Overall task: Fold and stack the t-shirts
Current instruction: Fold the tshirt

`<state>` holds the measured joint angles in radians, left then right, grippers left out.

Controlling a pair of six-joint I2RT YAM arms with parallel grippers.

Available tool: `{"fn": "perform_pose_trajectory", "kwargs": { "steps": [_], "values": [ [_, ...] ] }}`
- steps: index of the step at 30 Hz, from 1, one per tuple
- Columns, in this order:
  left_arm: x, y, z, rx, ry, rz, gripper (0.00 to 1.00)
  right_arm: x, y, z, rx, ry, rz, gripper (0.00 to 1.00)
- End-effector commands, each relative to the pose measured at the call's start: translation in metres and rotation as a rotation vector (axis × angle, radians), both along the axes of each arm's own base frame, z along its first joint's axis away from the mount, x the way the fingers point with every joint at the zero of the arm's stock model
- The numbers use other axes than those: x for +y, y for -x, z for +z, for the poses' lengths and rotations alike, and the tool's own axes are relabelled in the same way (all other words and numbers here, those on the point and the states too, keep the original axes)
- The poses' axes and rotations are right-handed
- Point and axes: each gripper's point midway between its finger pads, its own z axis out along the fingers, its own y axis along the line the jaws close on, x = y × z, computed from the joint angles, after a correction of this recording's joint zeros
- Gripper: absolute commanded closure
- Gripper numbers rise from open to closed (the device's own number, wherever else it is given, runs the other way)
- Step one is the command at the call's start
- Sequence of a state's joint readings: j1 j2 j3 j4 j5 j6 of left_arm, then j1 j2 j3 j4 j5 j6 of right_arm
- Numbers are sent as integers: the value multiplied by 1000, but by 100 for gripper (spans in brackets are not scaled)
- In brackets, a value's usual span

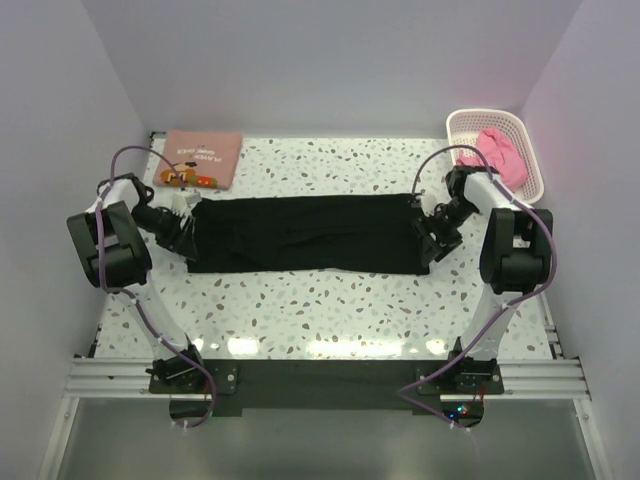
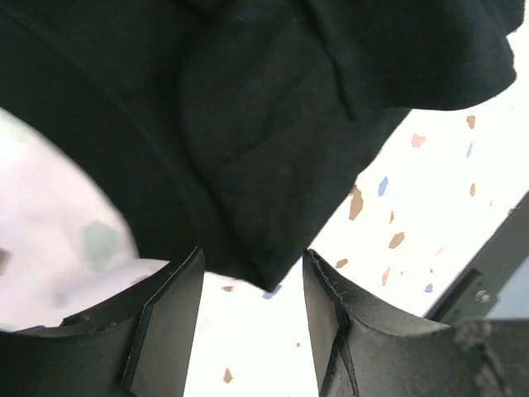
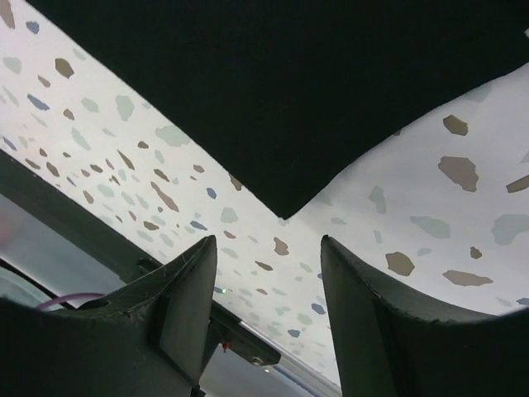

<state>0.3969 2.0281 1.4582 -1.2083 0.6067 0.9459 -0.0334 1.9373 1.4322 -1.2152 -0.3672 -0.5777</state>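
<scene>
Pink t-shirt (image 1: 500,153) fills lattice basket (image 1: 462,124); salmon t-shirt (image 1: 203,156) lettering illegible; left gripper (image 2: 252,260), right gripper (image 3: 269,252) spread at black t-shirt (image 1: 300,232).

Top view: fixed, high, behind arm bases (image 1: 190,375), facing down and toward far side, whole table (image 1: 330,310) in frame. Left wrist view: very near, looks out between left gripper (image 2: 252,260) fingers onto left end of black shirt (image 2: 248,124). Right wrist view: equally near, between right gripper (image 3: 269,248) fingers, onto shirt's right corner. All three share shirt and speckled table.
</scene>
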Motion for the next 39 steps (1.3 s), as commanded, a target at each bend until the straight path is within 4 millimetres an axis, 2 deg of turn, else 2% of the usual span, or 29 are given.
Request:
{"fn": "perform_pose_trajectory", "kwargs": {
  "steps": [1,10,14,21,29,32,35,36,38,39],
  "values": [
    [-4,-7,12,-68,3,44,44,2,-10,0,-38,14,-75,44],
    [-6,1,2,-39,3,55,42,-1,-5,-22,0,40,-97,43],
    [-5,1,-2,-33,-2,61,41,4,-4,-25,10,16,-99,43],
    [-15,7,1,-11,55,45,44,12,-3,-21,27,-42,-76,50],
    [-18,12,2,1,65,38,47,17,-4,-24,67,-72,-71,55],
    [-18,14,2,3,67,35,48,15,-4,-25,75,-67,-64,61],
    [-19,17,1,16,68,29,62,13,-4,-21,74,-62,-48,85],
    [-18,19,0,23,64,24,72,12,-5,-19,72,-59,-42,97],
    [-11,20,-2,32,28,8,82,4,-9,-13,52,-24,-11,100],
    [-7,17,-1,28,9,2,92,0,-11,-11,44,-6,1,100]
  ]
}}
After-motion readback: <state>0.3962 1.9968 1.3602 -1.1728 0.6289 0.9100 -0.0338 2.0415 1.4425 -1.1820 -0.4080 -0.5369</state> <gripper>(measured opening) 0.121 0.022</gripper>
